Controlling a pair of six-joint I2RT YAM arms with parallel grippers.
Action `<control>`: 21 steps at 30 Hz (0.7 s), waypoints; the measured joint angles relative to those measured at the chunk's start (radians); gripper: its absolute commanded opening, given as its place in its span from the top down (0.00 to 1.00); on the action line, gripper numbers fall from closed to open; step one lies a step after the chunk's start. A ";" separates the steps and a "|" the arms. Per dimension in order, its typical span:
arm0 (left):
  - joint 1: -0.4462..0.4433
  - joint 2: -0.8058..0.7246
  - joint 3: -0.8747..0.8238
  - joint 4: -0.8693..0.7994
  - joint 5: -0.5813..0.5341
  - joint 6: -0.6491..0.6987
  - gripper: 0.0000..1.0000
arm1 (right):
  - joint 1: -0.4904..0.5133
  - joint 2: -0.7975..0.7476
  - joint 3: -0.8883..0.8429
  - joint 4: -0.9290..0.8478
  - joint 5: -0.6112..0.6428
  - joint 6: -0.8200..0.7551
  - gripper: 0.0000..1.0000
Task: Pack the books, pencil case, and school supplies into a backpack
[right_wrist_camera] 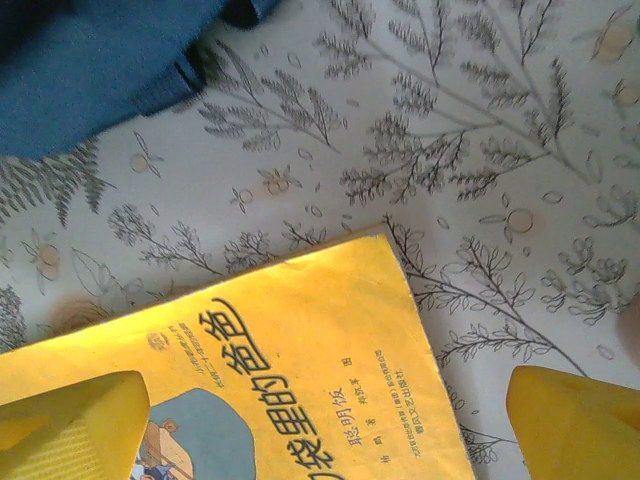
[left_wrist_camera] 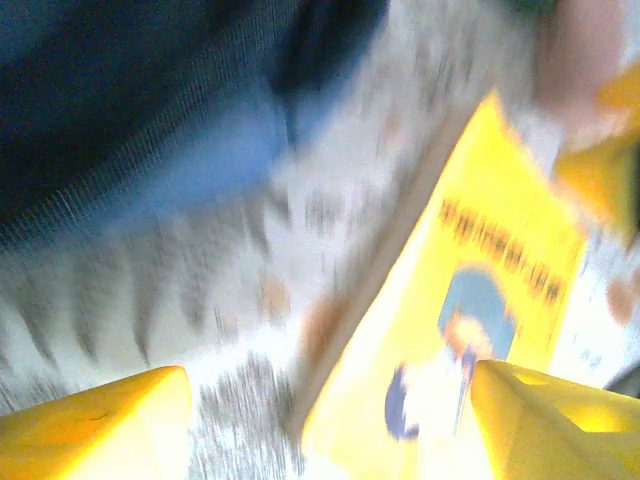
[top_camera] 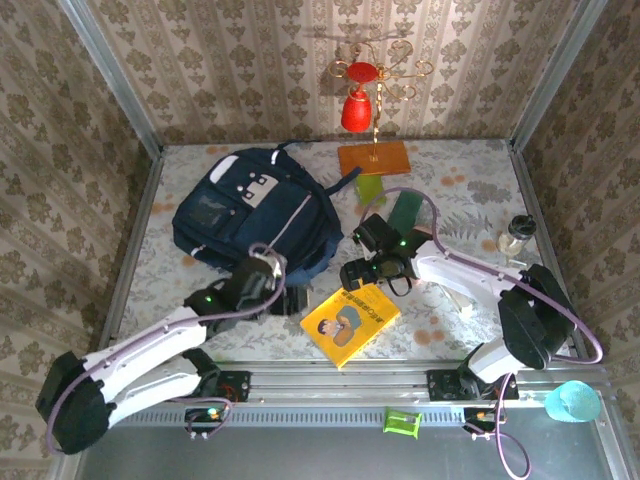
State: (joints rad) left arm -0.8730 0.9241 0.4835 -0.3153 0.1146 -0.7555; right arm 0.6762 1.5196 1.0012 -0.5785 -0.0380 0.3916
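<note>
The yellow book is seen flat on the tabletop, corner under the spread, empty right fingers, long axis skewed to their closing line; the left fingers, likewise released, are judged slightly farther, off its edge.

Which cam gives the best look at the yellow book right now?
Top external: nearly the whole yellow book is in frame. Right wrist shows a sharp but cropped corner of its cover; left wrist shows it blurred and cut off.
</note>
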 measured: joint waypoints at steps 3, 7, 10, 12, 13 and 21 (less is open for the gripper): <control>-0.164 0.032 -0.037 -0.018 -0.010 -0.130 0.27 | -0.005 0.027 -0.016 -0.002 -0.028 0.000 0.06; -0.283 0.083 -0.039 0.002 -0.018 -0.237 0.28 | -0.019 0.065 -0.026 0.001 -0.052 0.000 0.06; -0.294 0.144 -0.039 0.068 -0.014 -0.274 0.28 | -0.037 0.067 -0.048 0.006 -0.071 0.004 0.06; -0.293 0.193 -0.037 0.108 -0.013 -0.282 0.29 | -0.057 0.065 -0.072 0.016 -0.090 0.004 0.06; -0.292 0.222 -0.036 0.131 -0.009 -0.282 0.29 | -0.070 0.061 -0.092 0.023 -0.103 0.005 0.07; -0.219 0.393 0.066 0.120 0.076 -0.251 0.35 | -0.157 -0.047 -0.241 0.101 -0.225 0.027 0.19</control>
State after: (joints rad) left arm -1.0916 1.3174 0.5495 -0.1955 0.1902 -1.0061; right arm 0.5190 1.4727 0.7605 -0.4774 -0.2630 0.4191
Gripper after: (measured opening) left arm 0.661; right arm 0.857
